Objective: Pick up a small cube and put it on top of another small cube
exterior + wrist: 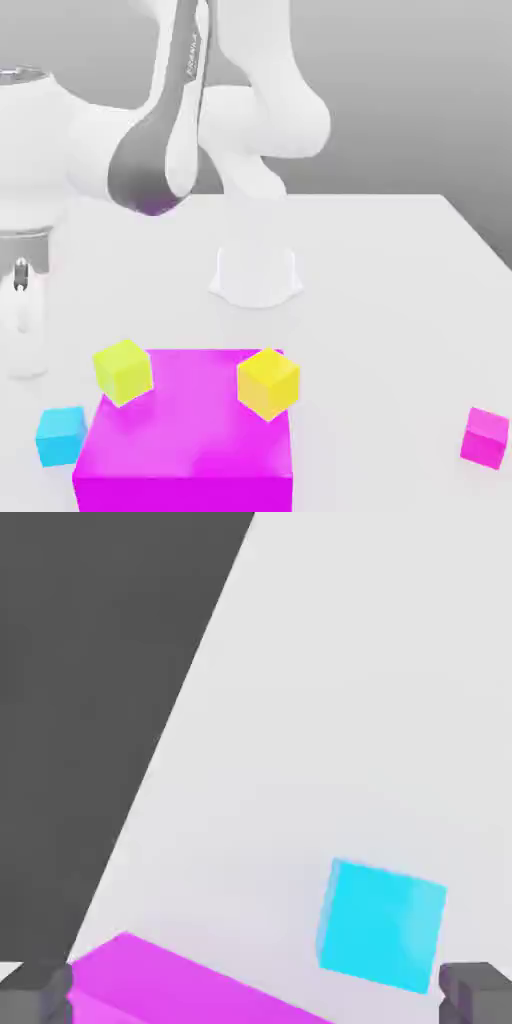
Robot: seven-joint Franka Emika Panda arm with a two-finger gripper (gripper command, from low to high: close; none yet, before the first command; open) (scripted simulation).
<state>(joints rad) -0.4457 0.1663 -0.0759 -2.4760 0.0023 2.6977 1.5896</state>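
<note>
Open jaws over the cyan small cube (382,924) near the table's front edge.

The exterior view takes in the whole white table (380,290): the large magenta block (185,430) at the front edge, two yellow cubes (123,370) and (268,382) on its top face near the back corners, a small magenta cube (486,437) well apart towards the exterior view's right, and the small cube on the table just beside the block's corner on the exterior view's left; the hand view shows the gripper (256,994) instead, fingertips (475,992) spread wide and released, holding nothing; the small cube lies between them but nearer one finger, apart from both, with the block's edge by the other finger.
</note>
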